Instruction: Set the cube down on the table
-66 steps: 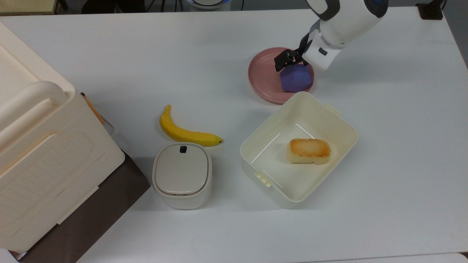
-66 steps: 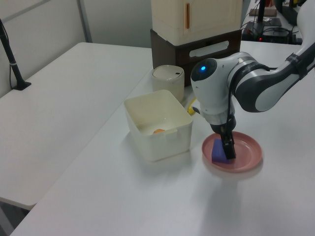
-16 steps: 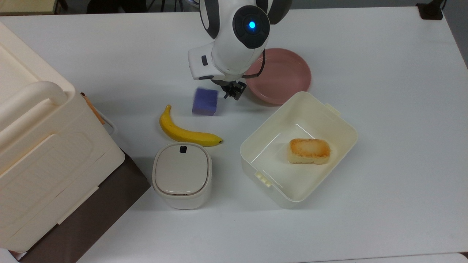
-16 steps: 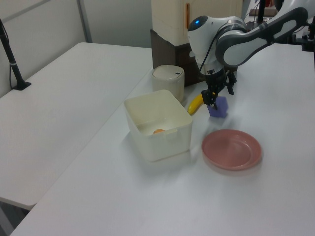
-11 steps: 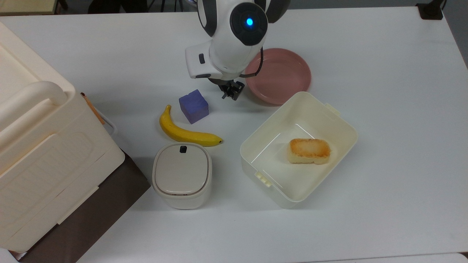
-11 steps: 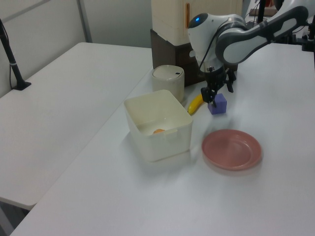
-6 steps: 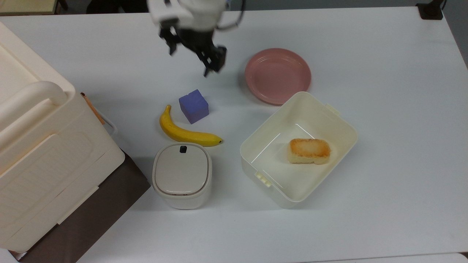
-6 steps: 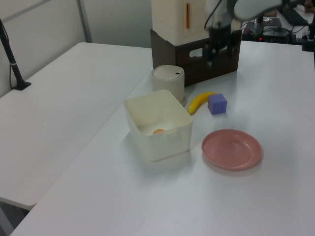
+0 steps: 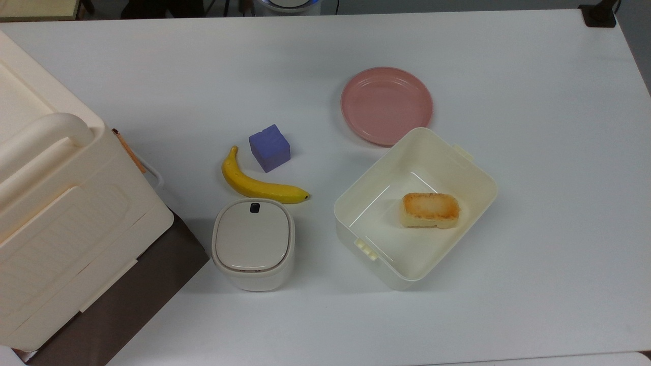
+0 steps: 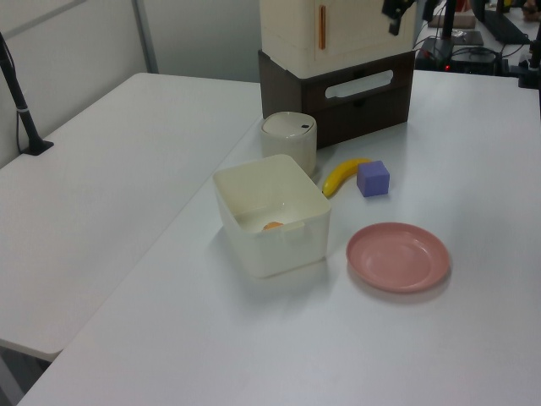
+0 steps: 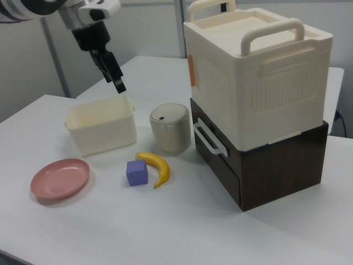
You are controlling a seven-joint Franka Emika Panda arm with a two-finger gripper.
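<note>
So, cube (image 9: 269,147): matte, on bench (image 9: 534,152), just beside banana (image 9: 257,185)
plate (image 9: 386,104): round, pink
jaws (image 11: 112,74): raised high, wide open

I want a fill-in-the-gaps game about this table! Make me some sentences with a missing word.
1. The cube sits on the table right next to the yellow ____.
2. The pink plate has ____ on it.
3. The bread lies inside the cream ____.
4. The pincer is raised high and holds ____.

Missing words: banana; nothing; bin; nothing
</note>
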